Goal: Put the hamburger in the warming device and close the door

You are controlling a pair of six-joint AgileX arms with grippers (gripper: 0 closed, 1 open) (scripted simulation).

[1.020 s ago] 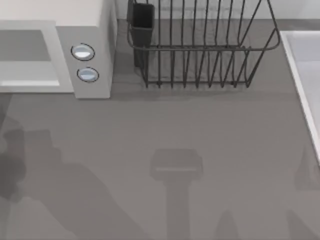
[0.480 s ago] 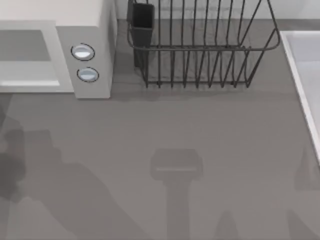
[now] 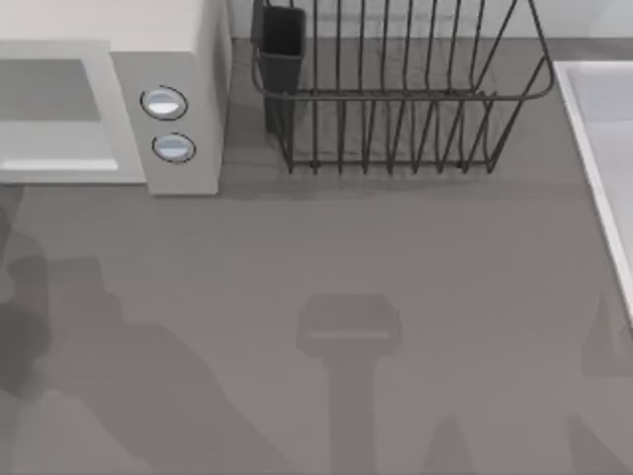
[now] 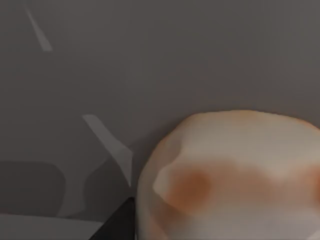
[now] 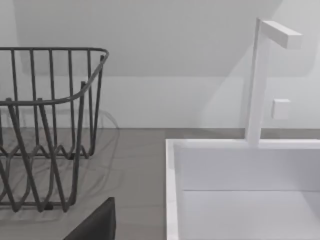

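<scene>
The hamburger (image 4: 230,175), a tan bun with orange patches, sits very close in the left wrist view, above a grey surface. One dark fingertip (image 4: 119,224) of my left gripper presses against its side, and the grip is shut on it. The white microwave (image 3: 168,49) stands at the table's back left with two round knobs (image 3: 163,103) on its panel. Its grey cavity (image 3: 49,89) faces the table, and the door is out of view. One dark fingertip (image 5: 95,222) of my right gripper is visible near the sink.
A black wire dish rack (image 3: 396,99) with a dark cup holder (image 3: 282,40) stands at the back centre. A white sink (image 3: 603,129) with a faucet (image 5: 257,80) takes the right edge. Arm shadows lie on the grey tabletop (image 3: 346,257).
The arm shadow at the table's left edge has shifted slightly. Nothing else has visibly moved.
</scene>
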